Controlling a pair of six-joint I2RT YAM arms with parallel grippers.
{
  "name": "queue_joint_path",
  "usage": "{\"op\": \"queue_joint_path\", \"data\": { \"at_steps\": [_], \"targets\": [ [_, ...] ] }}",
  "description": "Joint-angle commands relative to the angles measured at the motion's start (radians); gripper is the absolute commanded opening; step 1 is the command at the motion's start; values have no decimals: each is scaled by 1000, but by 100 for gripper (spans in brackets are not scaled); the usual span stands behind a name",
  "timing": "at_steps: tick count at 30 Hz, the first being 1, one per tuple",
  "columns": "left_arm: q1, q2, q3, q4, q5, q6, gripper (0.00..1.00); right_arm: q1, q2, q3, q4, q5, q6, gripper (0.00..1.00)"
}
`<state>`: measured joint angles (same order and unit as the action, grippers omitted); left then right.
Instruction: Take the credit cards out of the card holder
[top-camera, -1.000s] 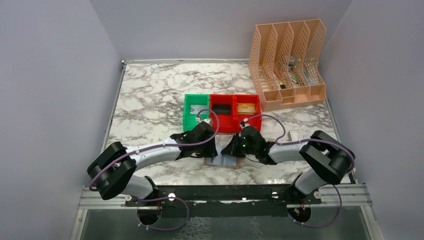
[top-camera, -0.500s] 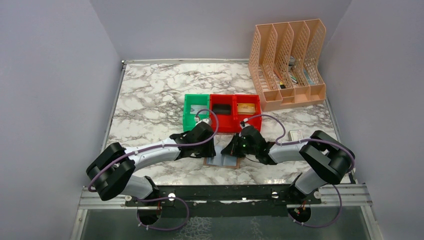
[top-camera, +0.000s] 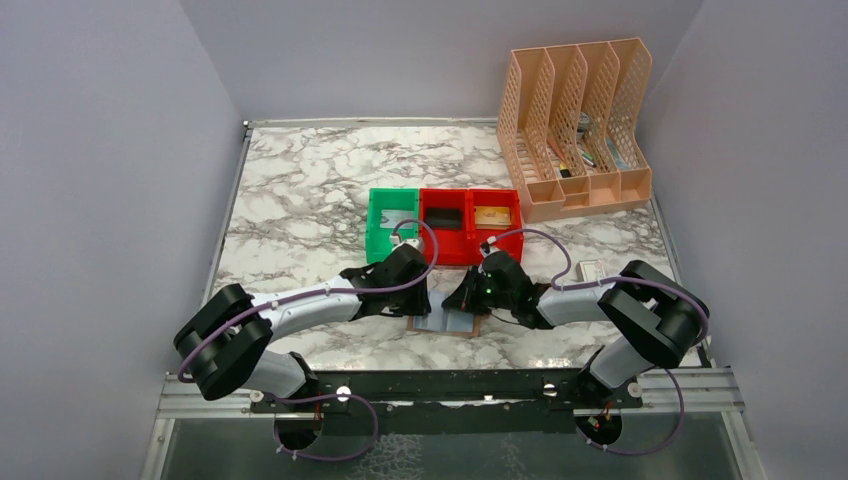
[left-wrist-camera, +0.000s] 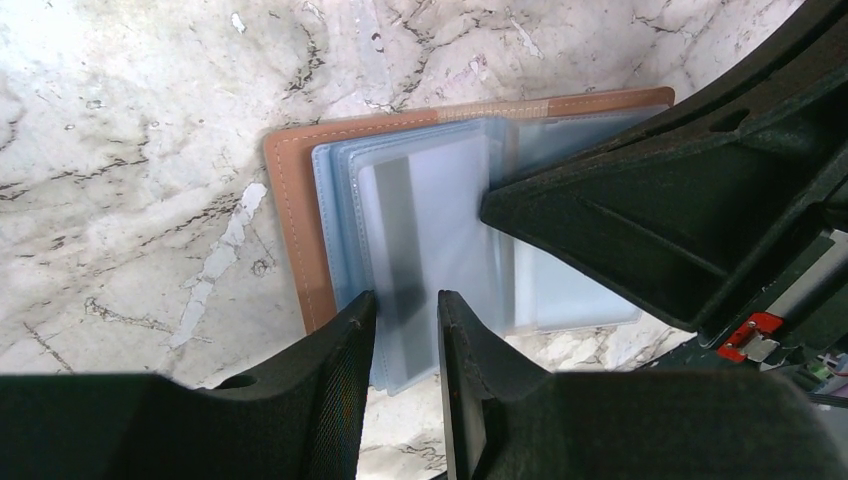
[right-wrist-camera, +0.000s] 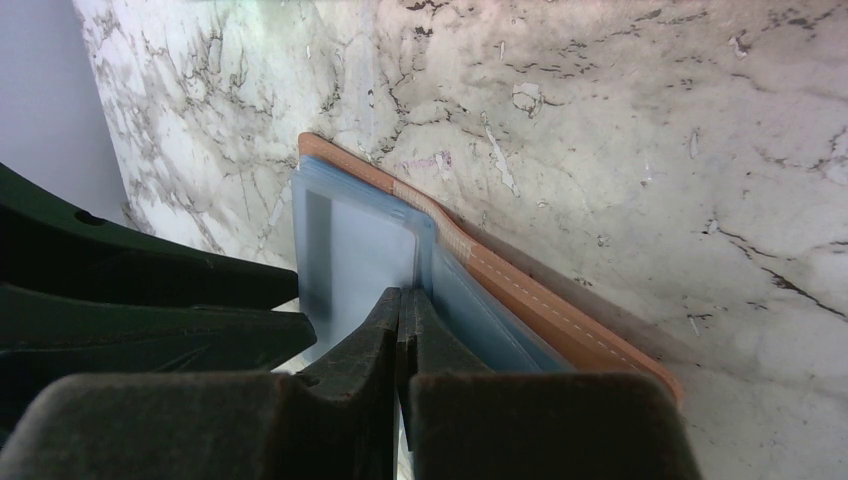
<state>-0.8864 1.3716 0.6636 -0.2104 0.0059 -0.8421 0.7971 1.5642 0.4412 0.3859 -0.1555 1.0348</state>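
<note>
The card holder (top-camera: 447, 323) lies open on the marble between my two grippers, its brown cover (left-wrist-camera: 288, 215) underneath and its light blue pockets facing up. A silver-grey credit card (left-wrist-camera: 425, 215) with a dark stripe lies inside a pocket near my left gripper (left-wrist-camera: 405, 305). That gripper's jaws stand narrowly apart on either side of the card's near edge. My right gripper (right-wrist-camera: 403, 300) is shut, and its tips press down on the blue lining (right-wrist-camera: 350, 250) of the holder. In the top view the left gripper (top-camera: 420, 303) and the right gripper (top-camera: 459, 299) almost meet over the holder.
Behind the holder stand a green bin (top-camera: 381, 240) and two red bins (top-camera: 445, 245), one holding a black card (top-camera: 445, 217), the other a gold card (top-camera: 491, 215). A peach file organizer (top-camera: 575, 130) stands at the back right. A white box (top-camera: 590, 270) lies by the right arm.
The left gripper's jaws have drawn slightly closer together around the card's edge. Both arms and the holder stay where they were.
</note>
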Motion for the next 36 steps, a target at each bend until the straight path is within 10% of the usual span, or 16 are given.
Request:
{"op": "queue_joint_path", "data": {
  "at_steps": [1, 36],
  "targets": [
    [-15, 2, -2, 40, 35, 3, 32, -13, 75, -55, -243, 114, -59, 1],
    [-16, -80, 2, 97, 104, -12, 24, -15, 55, -46, -218, 77, -73, 1]
  ]
}}
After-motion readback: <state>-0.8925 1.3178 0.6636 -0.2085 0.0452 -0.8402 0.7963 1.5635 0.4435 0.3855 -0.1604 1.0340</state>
